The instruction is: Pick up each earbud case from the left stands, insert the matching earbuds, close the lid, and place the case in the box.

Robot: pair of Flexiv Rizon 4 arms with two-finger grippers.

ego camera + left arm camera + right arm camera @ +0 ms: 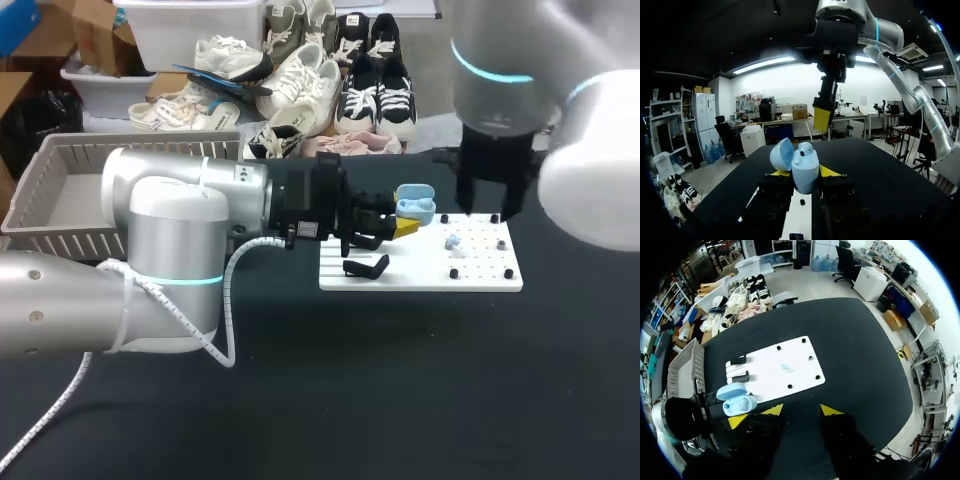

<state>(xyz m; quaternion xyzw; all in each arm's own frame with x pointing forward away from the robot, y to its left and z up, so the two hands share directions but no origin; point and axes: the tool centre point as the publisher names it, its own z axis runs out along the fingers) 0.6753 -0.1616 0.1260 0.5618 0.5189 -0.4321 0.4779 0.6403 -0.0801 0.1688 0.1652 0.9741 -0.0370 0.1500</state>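
Now our left pincer (804, 172) grips the open blue case (415, 207); our right pincer (801, 410), spread and empty, should probably fetch the blue earbud (785, 366) next.

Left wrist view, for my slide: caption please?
Left tool grips the open blue earbud case; right tool hovers ahead.

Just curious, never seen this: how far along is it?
Early. Done: one blue case is off the stands, lid open, in the left gripper. In hand: the open right gripper hovers near an earbud. Left: inserting, closing, boxing; the basket shows no case.
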